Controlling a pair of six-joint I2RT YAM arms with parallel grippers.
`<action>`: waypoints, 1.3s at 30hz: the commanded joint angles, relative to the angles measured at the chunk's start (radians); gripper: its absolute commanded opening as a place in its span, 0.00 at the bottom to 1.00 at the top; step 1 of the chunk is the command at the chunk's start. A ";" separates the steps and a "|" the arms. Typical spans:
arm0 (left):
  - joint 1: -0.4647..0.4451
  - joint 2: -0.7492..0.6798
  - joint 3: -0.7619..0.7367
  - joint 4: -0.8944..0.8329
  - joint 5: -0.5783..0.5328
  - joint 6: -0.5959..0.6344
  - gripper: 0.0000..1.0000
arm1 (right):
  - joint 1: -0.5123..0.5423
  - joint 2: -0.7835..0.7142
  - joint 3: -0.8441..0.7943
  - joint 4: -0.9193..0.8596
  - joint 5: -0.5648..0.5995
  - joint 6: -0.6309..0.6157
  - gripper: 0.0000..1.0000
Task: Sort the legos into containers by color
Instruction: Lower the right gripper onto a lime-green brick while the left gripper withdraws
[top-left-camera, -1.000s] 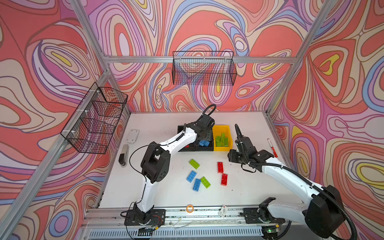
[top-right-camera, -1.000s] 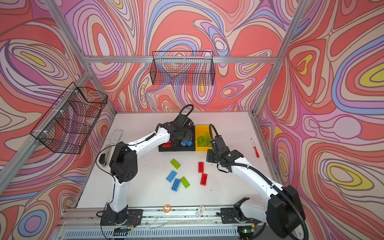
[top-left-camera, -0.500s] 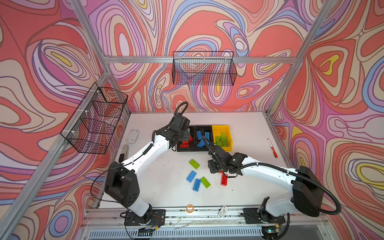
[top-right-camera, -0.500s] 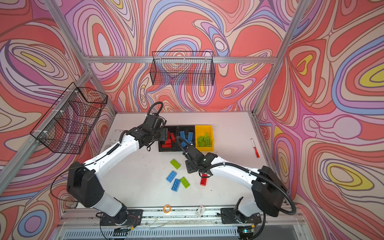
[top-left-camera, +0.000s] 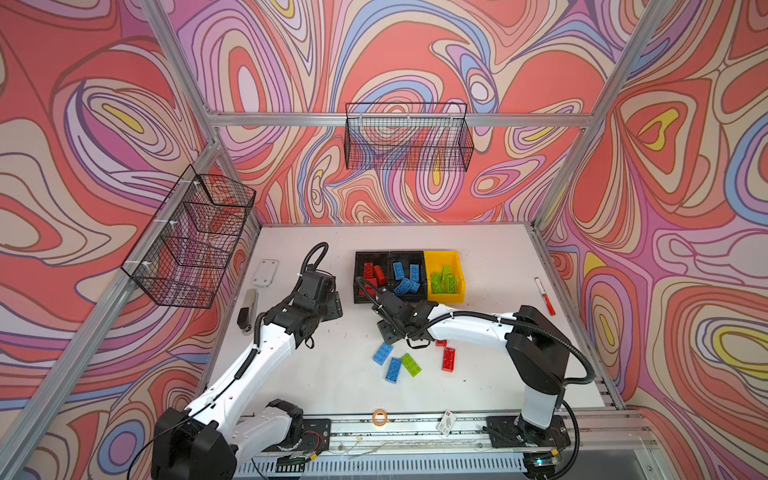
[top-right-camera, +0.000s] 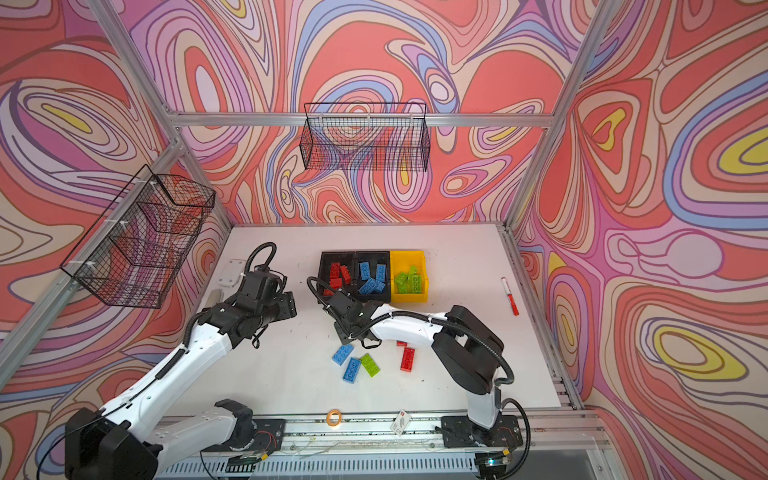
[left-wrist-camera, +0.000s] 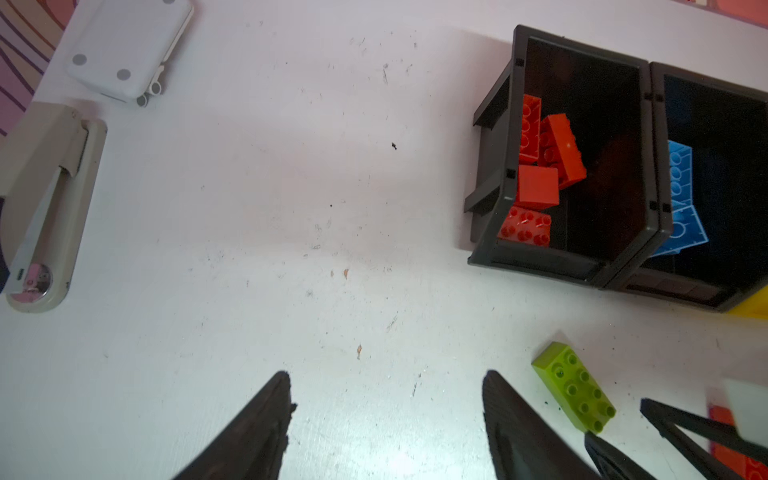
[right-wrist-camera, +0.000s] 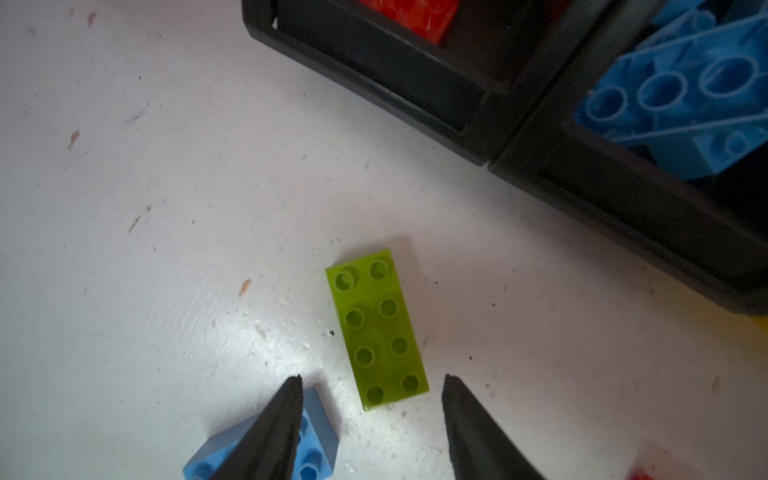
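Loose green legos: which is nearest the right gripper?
The green lego nearest the black bins, under the right gripper; the far green lego sits by a blue lego.

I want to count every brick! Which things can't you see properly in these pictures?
In both top views the right end effector hides a green lego.
There the right arm covers most of a red lego.
Left wrist view: its edge cuts off the yellow container.
Card: print too small.

The right arm (top-left-camera: 465, 328) covers most of one red brick (top-left-camera: 441, 343) in front of the yellow bin (top-left-camera: 446, 296). In the right wrist view a finger (right-wrist-camera: 266, 436) hides part of a blue brick (right-wrist-camera: 321, 434), also cut by the edge.
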 joint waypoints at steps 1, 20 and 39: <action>0.009 -0.036 -0.020 -0.042 0.003 -0.031 0.75 | 0.013 0.041 0.052 -0.014 0.001 -0.043 0.58; 0.019 0.001 -0.008 -0.013 0.035 -0.022 0.75 | 0.012 0.093 0.026 -0.017 0.053 -0.022 0.44; 0.019 0.001 -0.007 -0.018 0.048 -0.028 0.74 | 0.011 0.043 0.037 -0.048 0.159 -0.094 0.57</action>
